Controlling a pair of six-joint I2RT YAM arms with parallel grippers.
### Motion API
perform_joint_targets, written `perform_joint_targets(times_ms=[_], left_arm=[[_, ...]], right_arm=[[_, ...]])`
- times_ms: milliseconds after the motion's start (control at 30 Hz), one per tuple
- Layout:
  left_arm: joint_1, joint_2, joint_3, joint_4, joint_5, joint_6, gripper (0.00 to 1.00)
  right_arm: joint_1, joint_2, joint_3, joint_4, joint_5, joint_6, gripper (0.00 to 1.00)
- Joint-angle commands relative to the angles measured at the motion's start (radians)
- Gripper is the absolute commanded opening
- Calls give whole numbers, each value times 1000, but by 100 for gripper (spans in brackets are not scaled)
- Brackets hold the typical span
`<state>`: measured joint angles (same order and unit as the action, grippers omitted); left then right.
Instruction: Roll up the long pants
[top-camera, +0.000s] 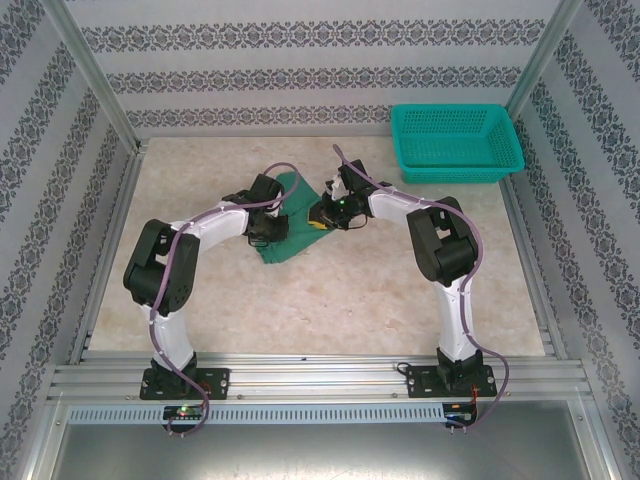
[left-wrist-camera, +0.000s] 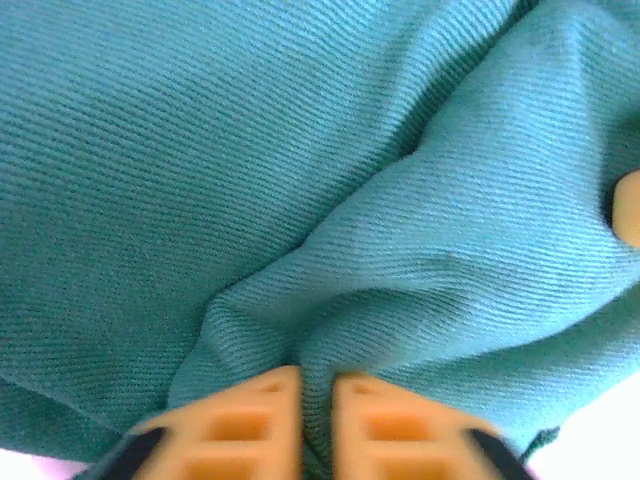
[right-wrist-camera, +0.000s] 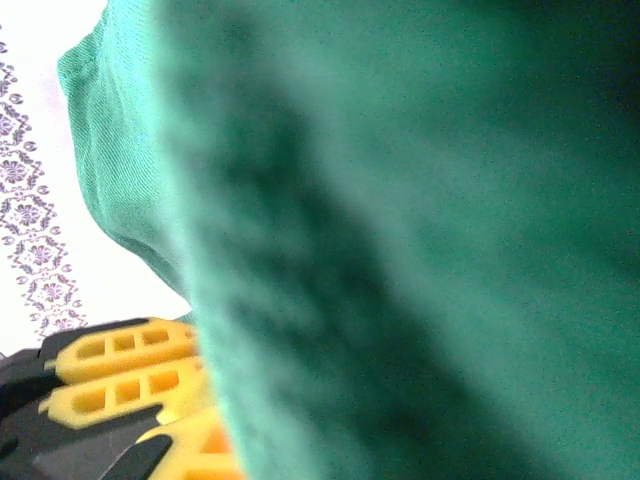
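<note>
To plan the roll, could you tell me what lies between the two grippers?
The bunched dark green fabric long pants lie between the left gripper and the right gripper, as seen in the top external view.

Both arms bent at the elbow and reaching inward to the pants (top-camera: 284, 250), left gripper (top-camera: 263, 231) low on their left side, fingers (left-wrist-camera: 250, 420) pinched close on a fold, right gripper (top-camera: 323, 214) at their right edge, fingers (right-wrist-camera: 120, 368) half hidden by cloth, grip unclear
</note>
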<state>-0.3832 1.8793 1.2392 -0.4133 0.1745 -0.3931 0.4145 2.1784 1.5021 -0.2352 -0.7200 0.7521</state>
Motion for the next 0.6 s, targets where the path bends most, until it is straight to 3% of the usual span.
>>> perform_joint_targets(times_ms=[0,67,133,267,567], left_arm=[[48,-24,-89,-67,-198,-23,44],[49,-108,-116,-52,-246,-9,55],[48,-205,-145,-40,-293,10,60],[17,-332,-179,-8,-279,122,69],[-291,-353,-214,54,-473,388,74]], right_arm=[[-23,70,-44,-146,99,-14,16],[-25,70,-41,-147,97,-16,16],[-26,72,-39,-150,93,-17,16],[-26,72,-42,-140,90,-16,16],[-22,74,-52,-118,78,-2,16]])
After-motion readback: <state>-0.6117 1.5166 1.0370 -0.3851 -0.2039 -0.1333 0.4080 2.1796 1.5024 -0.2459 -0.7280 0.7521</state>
